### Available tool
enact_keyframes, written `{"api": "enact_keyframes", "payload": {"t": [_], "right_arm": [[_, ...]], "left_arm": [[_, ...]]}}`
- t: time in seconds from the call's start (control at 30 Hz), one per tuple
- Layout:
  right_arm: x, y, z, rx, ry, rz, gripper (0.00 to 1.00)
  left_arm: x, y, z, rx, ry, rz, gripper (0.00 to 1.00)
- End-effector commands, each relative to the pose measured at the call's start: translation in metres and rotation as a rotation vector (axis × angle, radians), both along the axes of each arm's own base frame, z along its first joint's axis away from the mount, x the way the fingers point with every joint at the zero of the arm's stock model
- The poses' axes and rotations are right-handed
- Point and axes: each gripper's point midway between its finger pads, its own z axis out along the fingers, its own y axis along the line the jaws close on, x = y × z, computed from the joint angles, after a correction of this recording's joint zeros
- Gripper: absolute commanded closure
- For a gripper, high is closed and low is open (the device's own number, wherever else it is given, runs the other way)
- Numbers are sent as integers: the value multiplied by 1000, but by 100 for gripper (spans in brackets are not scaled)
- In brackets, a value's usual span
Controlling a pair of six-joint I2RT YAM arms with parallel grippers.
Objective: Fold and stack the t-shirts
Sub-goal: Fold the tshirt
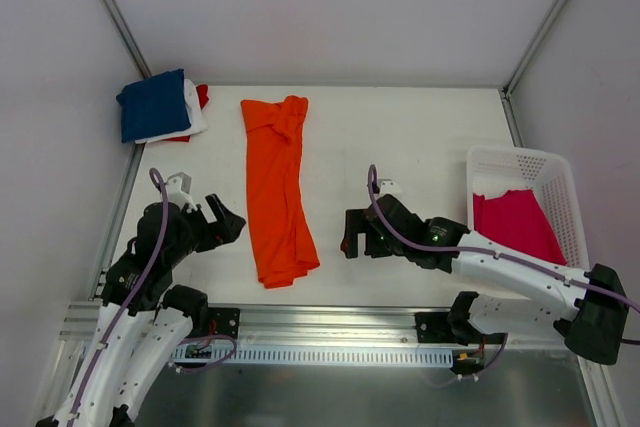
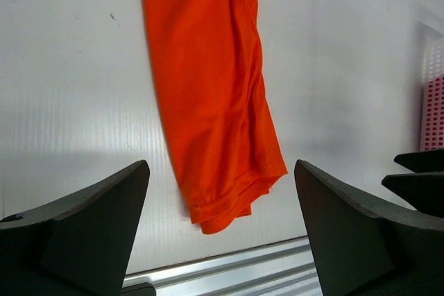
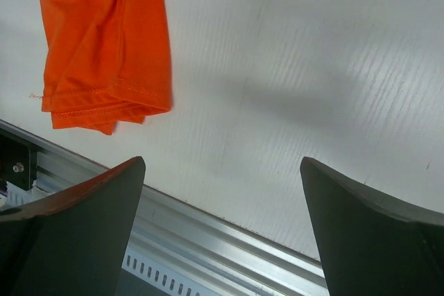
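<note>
Rightward, a white plastic lattice basket holds a crumpled magenta-pink cloth t-shirt. Both grippers stand with jaws wide apart, holding nothing: the left gripper just left of a bright orange t-shirt folded into a long strip, the right gripper to its right. A folded navy blue t-shirt lies on a white t-shirt and a red t-shirt at the white table's far left corner, between pale walls.

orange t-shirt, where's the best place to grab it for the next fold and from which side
Probably the near hem. The orange t-shirt lies as a long narrow strip, layers stacked flat there. The left gripper could pinch its left corner from the left, the right gripper its right corner from the right; both are open.
</note>
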Motion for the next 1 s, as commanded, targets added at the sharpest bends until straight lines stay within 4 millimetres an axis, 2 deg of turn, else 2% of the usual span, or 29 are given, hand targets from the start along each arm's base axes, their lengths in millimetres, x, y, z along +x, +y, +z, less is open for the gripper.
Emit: {"api": "enact_keyframes", "payload": {"t": [0.0, 0.07, 0.1, 0.17, 0.2, 0.27, 0.47, 0.53, 0.67, 0.97], "right_arm": [[-3, -1, 1, 75, -8, -51, 1], [-7, 2, -7, 98, 16, -59, 0], [-7, 9, -9, 120, 15, -54, 0], [-11, 15, -18, 129, 42, -47, 1], [-12, 24, -18, 146, 41, -33, 0], [-14, 34, -28, 126, 70, -15, 0], [-14, 77, -44, 157, 126, 55, 1], [-14, 83, -54, 139, 148, 63, 1], [-12, 98, -57, 153, 167, 86, 1], [-12, 105, -74, 135, 192, 90, 0]], "left_arm": [[-3, -7, 9, -80, -13, 11, 13], [-3, -12, -2, -116, 41, 24, 13], [-5, -13, -16, -121, 84, 32, 13], [-6, -16, -31, -155, 146, 64, 13], [-8, -15, -45, -157, 181, 86, 14], [-10, -20, -52, -192, 204, 107, 14], [-15, -16, -93, -151, 279, 181, 15], [-16, -18, -102, -147, 304, 200, 16], [-15, -25, -115, -122, 312, 194, 16], [-12, -47, -135, -71, 317, 161, 17]]}}
